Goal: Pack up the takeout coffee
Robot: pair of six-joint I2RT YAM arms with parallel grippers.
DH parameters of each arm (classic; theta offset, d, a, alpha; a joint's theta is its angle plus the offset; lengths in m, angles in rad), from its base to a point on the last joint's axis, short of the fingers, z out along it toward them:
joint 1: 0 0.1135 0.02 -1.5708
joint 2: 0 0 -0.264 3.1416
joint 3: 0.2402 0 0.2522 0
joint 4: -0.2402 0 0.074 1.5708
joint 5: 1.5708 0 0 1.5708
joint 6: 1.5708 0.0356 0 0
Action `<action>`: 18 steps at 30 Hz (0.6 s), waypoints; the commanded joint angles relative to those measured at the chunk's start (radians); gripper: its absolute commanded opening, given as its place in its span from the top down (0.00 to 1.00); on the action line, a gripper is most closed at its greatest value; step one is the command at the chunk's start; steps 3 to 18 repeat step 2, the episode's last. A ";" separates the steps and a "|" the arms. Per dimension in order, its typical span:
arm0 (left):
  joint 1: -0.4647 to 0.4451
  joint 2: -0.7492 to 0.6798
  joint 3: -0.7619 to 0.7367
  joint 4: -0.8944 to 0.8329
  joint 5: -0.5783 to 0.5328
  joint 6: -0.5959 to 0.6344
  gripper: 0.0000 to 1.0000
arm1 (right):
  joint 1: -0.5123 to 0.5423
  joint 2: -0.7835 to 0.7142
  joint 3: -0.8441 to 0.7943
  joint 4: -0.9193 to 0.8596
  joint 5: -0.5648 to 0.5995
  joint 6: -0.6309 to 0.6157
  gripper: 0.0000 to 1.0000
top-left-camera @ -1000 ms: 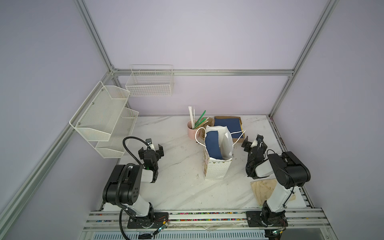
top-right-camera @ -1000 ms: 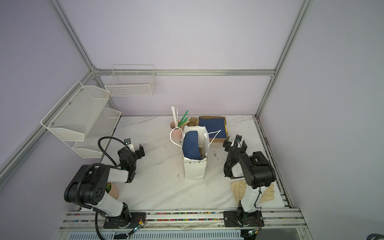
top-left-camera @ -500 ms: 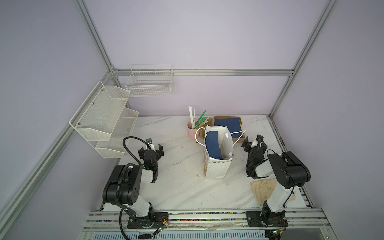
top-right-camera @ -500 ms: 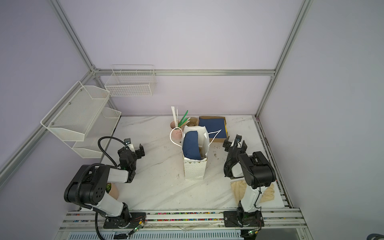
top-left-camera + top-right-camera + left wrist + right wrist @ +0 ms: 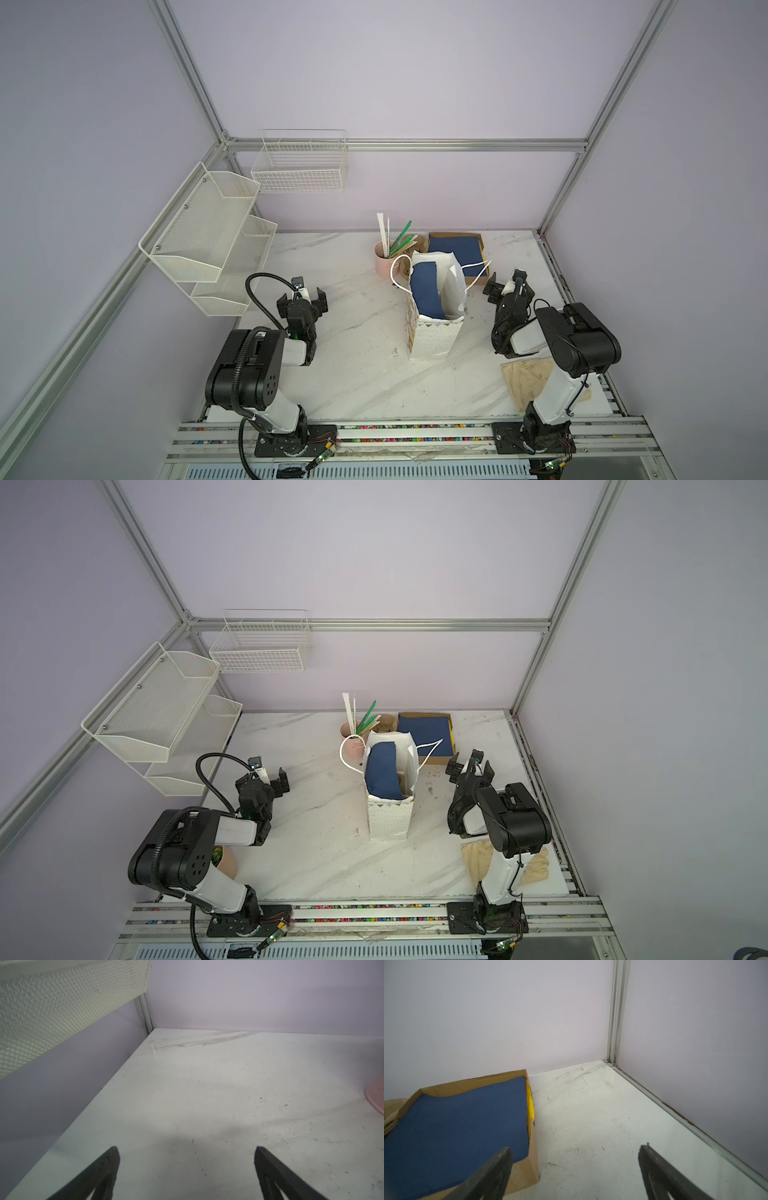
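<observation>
The takeout coffee does not show in any view. A white paper bag stands open mid-table with a dark blue cloth inside. My left gripper hovers open over bare tabletop, well left of the bag. My right gripper is open too, just right of the bag and beside the cardboard box. Neither holds anything.
Behind the bag stand a pink mug with straws, a tan pulp tray and the blue-filled cardboard box. Wire shelves jut from the left wall. A tan cloth lies front right. A peach pot sits under the left arm.
</observation>
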 commanded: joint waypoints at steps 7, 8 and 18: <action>0.000 -0.011 -0.024 0.064 0.002 0.013 0.00 | -0.009 -0.002 0.001 0.038 -0.016 -0.014 0.03; 0.000 -0.011 -0.024 0.064 0.002 0.013 0.00 | -0.009 -0.002 0.001 0.038 -0.016 -0.014 0.03; 0.000 -0.011 -0.024 0.064 0.002 0.013 0.00 | -0.009 -0.002 0.001 0.038 -0.016 -0.014 0.03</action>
